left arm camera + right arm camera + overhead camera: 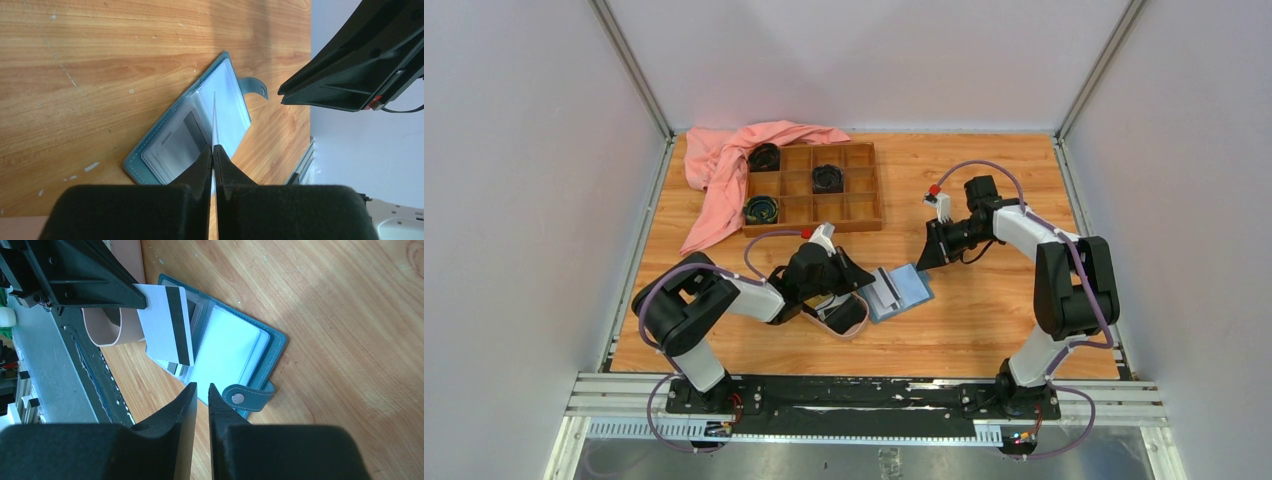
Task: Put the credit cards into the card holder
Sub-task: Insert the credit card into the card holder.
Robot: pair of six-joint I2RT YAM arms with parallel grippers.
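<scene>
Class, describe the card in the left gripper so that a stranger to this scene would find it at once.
Find the blue wallet lying open on the wooden table. Over its slotted half, the left gripper pinches a card. Unlike the cards tucked in the slots, this one is out in the open, white with a black stripe.

The left arm (724, 292) was bent low and stretched to the right. The left gripper (214, 147) was clamped on the edge of a card (165, 322). The right arm (1064, 262) was folded at the elbow and reached leftward. The right gripper (201, 386) was tilted downward, with its fingers drawn nearly together; a narrow gap was left and nothing was held.
</scene>
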